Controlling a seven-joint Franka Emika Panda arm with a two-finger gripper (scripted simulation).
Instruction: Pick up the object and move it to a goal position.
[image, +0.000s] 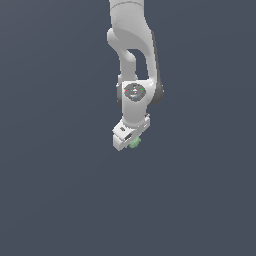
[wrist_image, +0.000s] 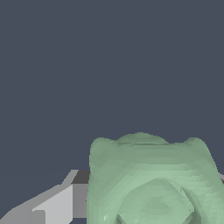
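The object is a small pale green lumpy blob that peeks out from under the white gripper near the middle of the exterior view. In the wrist view the object looms large and close, with knobbly bumps along its outline. One grey finger shows pressed against its side, while the other finger is hidden behind the blob. The gripper is shut on the object. The white arm comes down from above. No goal marker shows in either view.
A plain dark grey-blue surface fills the background in both views. No other objects, containers or edges show.
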